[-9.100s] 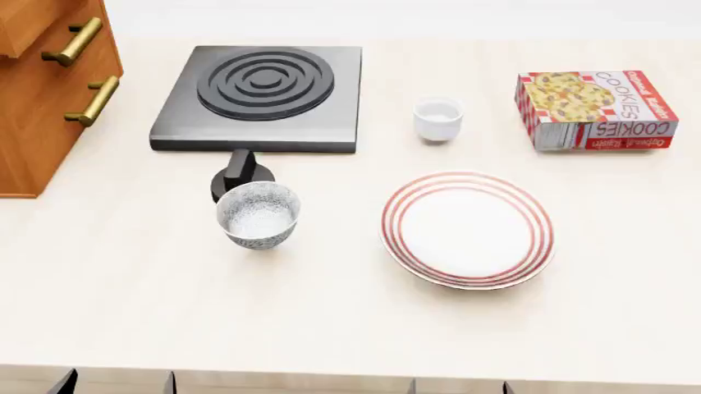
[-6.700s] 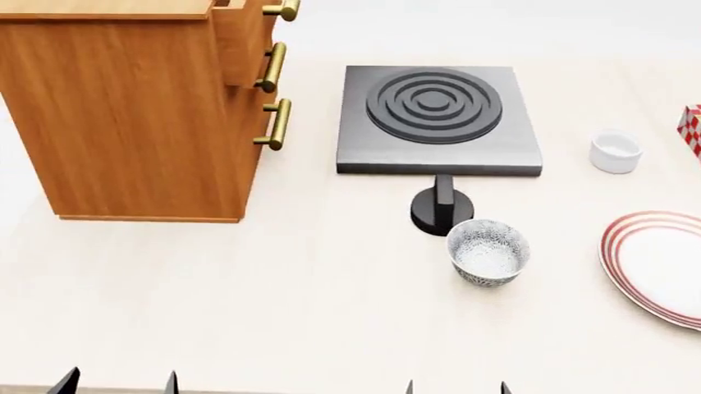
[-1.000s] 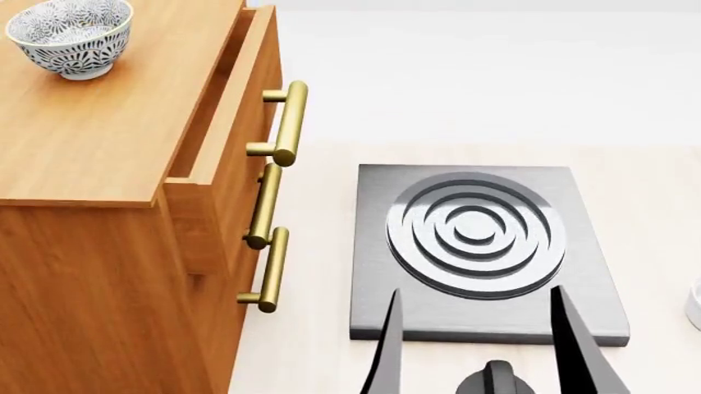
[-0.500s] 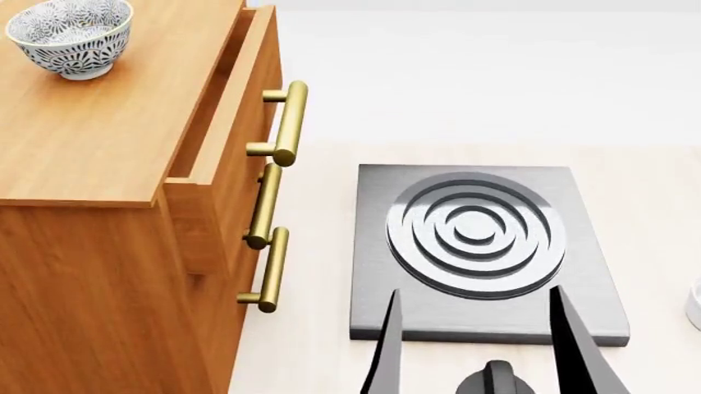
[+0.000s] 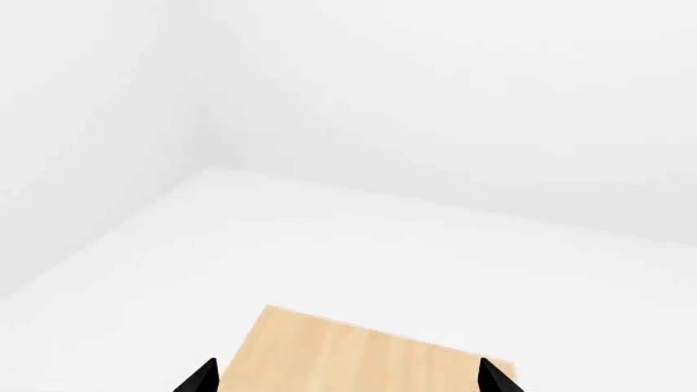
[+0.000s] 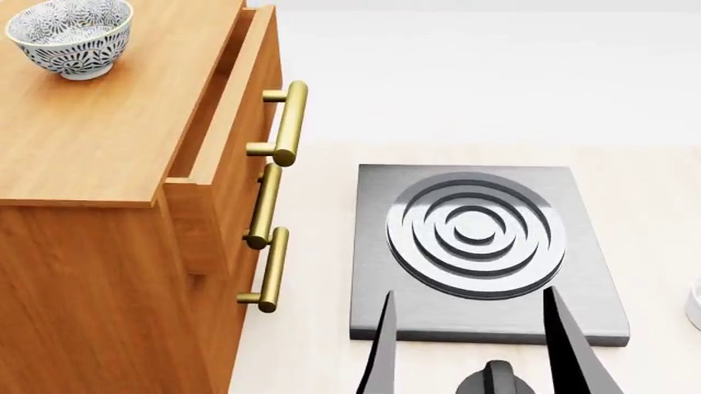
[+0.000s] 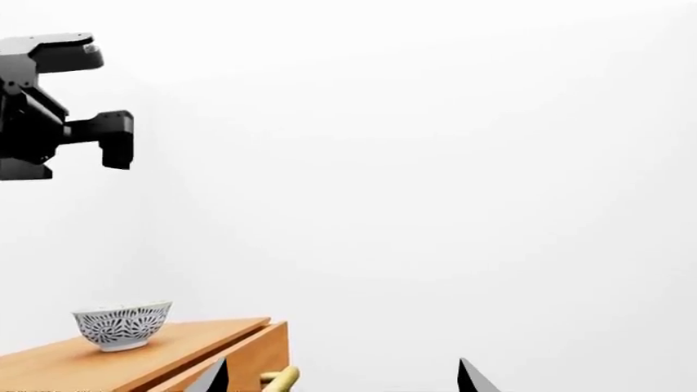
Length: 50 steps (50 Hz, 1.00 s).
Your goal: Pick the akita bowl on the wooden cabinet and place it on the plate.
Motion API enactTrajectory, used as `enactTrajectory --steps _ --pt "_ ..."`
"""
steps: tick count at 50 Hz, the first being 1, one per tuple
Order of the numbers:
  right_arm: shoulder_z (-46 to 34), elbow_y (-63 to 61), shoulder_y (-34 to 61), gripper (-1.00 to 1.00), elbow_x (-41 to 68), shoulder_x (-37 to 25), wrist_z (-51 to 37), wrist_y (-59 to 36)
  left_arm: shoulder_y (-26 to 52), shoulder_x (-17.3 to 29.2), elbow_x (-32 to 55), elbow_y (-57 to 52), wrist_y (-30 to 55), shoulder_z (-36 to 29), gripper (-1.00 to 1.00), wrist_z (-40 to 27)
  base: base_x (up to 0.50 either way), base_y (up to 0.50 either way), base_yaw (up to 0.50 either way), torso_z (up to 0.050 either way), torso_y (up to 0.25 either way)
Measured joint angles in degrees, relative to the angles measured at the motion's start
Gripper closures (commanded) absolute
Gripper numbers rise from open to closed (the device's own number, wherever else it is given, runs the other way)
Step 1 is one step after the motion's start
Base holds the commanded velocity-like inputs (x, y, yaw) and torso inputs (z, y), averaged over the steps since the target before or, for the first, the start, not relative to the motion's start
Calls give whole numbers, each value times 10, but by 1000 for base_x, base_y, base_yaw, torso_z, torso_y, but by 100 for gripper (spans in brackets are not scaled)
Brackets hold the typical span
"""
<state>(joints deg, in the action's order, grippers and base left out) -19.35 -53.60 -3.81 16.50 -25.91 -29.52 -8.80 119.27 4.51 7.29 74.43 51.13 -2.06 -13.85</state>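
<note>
Right gripper [image 6: 471,349] spread wide, nothing between its two dark fingers [image 6: 380,353], tips raised in front of the stove [image 6: 482,246] near edge, touching nothing visible. In right wrist view, same gripper [image 7: 343,376] shown only as two black tips, well apart, empty. Left gripper [image 5: 346,377] likewise seen only as two black tips in its own wrist view, spread apart, holding nothing, over a pale wood surface [image 5: 360,351]; also visible as a dark body [image 7: 55,102] high in right wrist view, above the bowl, jaw state not readable there. Bowl [image 6: 69,34] upright on the cabinet [image 6: 98,139] top, near its back left corner, clear of both grippers; white with dense dark blue leaf-like pattern outside and in, rounded sides, small foot. From right wrist view, bowl [image 7: 122,324] on the cabinet [image 7: 142,359] top, upright. Top drawer pulled partly out, brass handles [image 6: 287,123] down the front. Stove knob [image 6: 498,379] at lower edge. No writing readable.
</note>
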Motion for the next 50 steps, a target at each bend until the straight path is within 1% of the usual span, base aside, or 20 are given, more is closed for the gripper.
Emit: enactTrajectory --steps 20,39,50 --pt "-5 3 1 -100 2 -4 -4 4 2 -3 -46 5 9 35 -100 9 0 0 0 0 0" --pt "-10 3 3 -100 2 -8 -8 5 4 2 -60 5 8 53 -100 5 0 0 0 0 -246" --pt "-13 4 4 -100 2 -10 -10 7 14 4 -73 5 21 38 -100 11 0 0 0 0 -18"
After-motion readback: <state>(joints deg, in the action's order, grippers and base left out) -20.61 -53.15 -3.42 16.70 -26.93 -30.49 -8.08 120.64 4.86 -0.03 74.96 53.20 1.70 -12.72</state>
